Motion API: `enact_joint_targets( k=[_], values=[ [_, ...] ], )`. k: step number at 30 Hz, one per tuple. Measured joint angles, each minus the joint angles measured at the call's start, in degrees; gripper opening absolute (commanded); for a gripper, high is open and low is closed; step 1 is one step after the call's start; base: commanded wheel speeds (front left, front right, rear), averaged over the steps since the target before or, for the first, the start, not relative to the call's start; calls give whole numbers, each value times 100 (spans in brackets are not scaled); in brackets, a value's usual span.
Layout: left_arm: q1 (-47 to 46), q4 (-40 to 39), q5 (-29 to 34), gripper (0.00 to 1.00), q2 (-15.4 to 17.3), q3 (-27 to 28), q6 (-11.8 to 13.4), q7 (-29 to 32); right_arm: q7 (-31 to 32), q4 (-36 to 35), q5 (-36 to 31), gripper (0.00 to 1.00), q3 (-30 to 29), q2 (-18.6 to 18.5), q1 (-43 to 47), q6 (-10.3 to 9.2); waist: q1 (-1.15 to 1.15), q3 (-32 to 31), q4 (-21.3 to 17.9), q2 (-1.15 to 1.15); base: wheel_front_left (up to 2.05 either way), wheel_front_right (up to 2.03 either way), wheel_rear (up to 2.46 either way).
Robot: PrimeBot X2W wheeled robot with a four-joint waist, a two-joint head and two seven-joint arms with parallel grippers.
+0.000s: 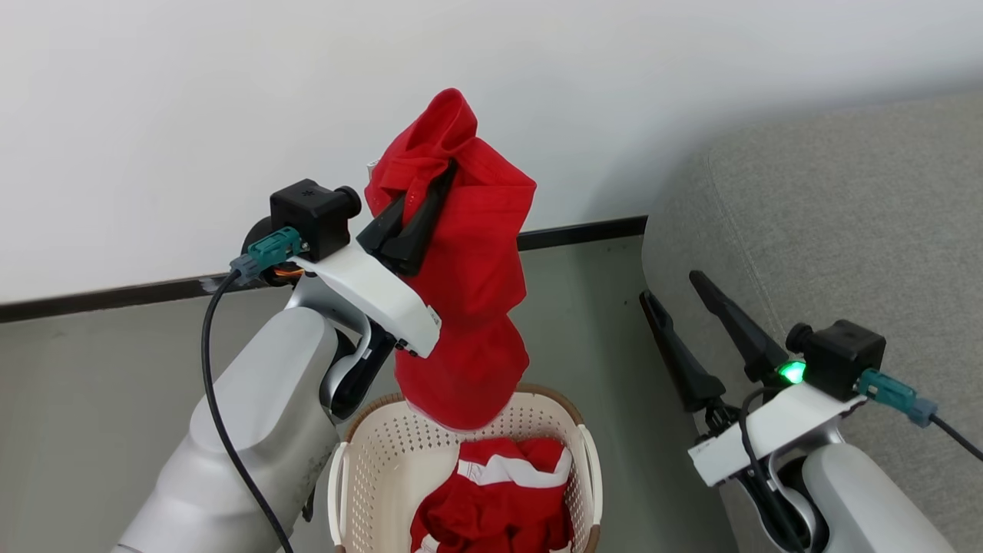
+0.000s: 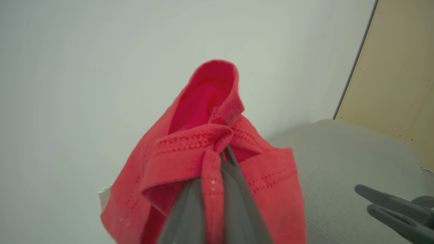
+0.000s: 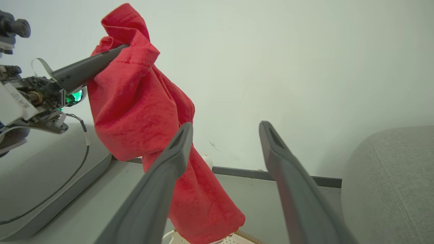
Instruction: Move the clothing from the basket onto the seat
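While the red garment (image 1: pixel 468 253) hung at frame centre, pinched in my left gripper (image 1: pixel 445 170) above the basket (image 1: pixel 384 453) (more clothing (image 1: pixel 499 499) inside), I judged the lift nearly done; next, a swing right to the seat (image 1: pixel 829 215). My right gripper (image 1: pixel 672 286) sat spread and empty at lower right, in front of the grey sofa.

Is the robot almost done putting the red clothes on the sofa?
Not nearly. Done: nothing looks delivered to the grey sofa seat. In hand: the left tool is shut on one red garment hanging over the basket. Left: carry it to the seat, then fetch the red clothing lying in the basket. The right tool is open.
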Motion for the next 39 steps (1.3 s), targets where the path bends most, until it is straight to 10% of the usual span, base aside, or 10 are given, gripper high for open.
enact_joint_targets(
  k=[39],
  values=[
    [0,-719,-389,0,-156,-762,14,999,1,1527,411,100,1740,-335,-477,0,0,-579,857,0,0,0,0]
  ],
)
